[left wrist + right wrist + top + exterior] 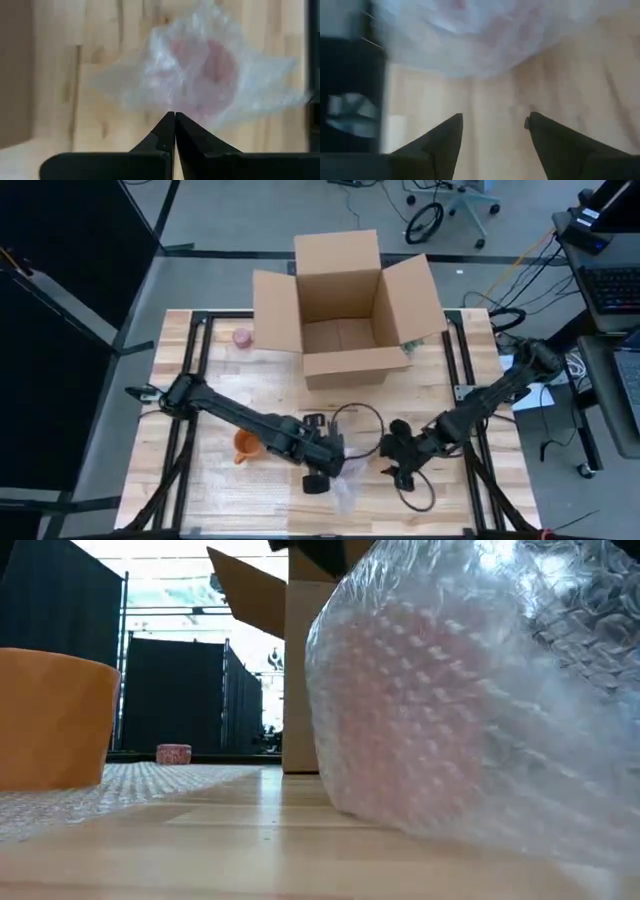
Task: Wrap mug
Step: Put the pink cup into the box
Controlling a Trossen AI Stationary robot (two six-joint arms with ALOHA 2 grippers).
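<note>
Bundle: a bubble-wrap bundle (347, 483) with something pinkish inside lies on the counter (440, 510) near the front edge, between the two end effectors.
Mug: an orange mug (246, 447) stands unwrapped on a sheet of bubble wrap on the counter beside the left arm's forearm, apart from the bundle; which way its opening faces I cannot tell.
Left end effector: the left end effector (318, 480) sits just beside the bundle on its left; in its wrist view the fingers (165, 131) are pressed together, tips meeting at the wrap's edge, though whether film is caught between them I cannot tell.
Right end effector: the right end effector (405, 467) is near the bundle on its right, fingers spread with bare wood between them, gripping nothing.
Key relation: the bundle lies straight ahead of both, the left one nearer, at its edge.
Axis: the bundle is a rumpled lump with loose tails to the sides; no clear long axis.
Box: an open box (340, 305) stands at the back, well apart.
</note>
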